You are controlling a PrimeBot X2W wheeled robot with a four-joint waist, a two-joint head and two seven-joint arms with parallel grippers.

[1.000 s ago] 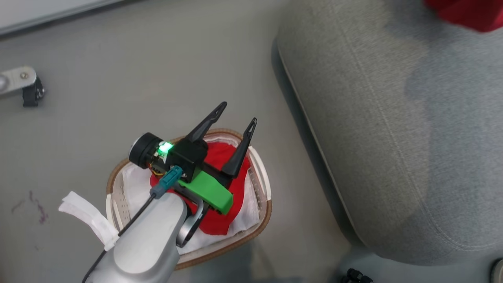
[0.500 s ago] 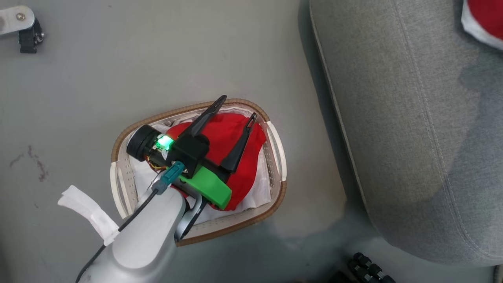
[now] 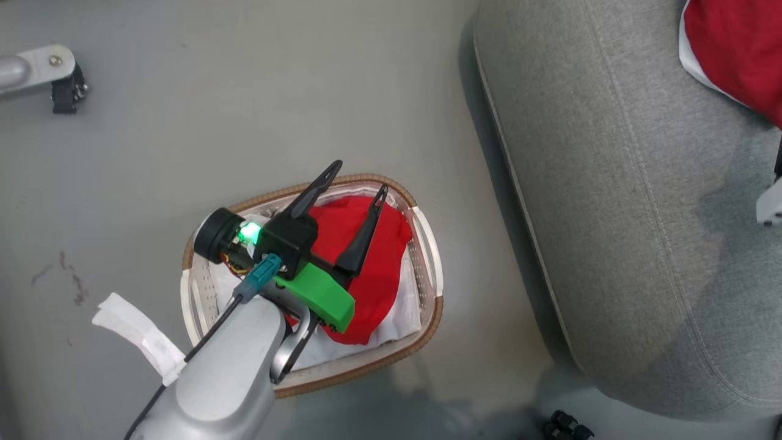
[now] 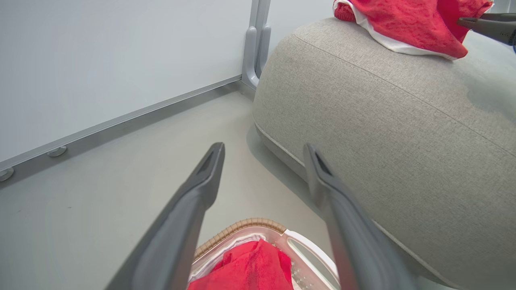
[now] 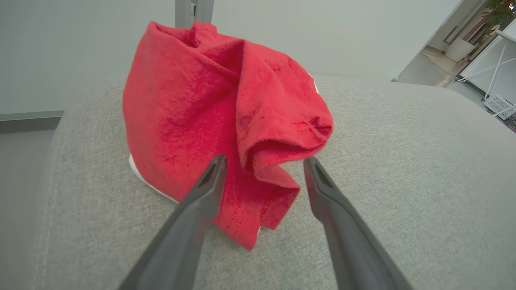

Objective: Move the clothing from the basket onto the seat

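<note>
The oval white basket [image 3: 370, 365] with its brown woven rim stands on the floor, and a red garment [image 3: 374, 269] lies on its white liner. My left gripper [image 3: 359, 177] hovers open over that garment, fingertips near the far rim; the left wrist view shows my left gripper [image 4: 264, 148] above the basket [image 4: 242, 224] and its red garment [image 4: 250, 266]. To the right lies the grey seat [image 3: 611, 214] with another red garment [image 3: 736, 55], white-trimmed, on it. My right gripper [image 5: 265, 160] is open just in front of that garment [image 5: 201, 112], a fold of which hangs between its fingers.
The seat's rounded edge [image 4: 363, 121] passes close to the basket's right side. A metal leg with a caster [image 3: 58, 76] is on the floor at the upper left. A wall with a baseboard [image 4: 121, 117] and a grey post [image 4: 258, 40] stand beyond the seat.
The head camera has shifted, so more of the red garment on the seat shows at the upper right. My left gripper stays open over the basket.
</note>
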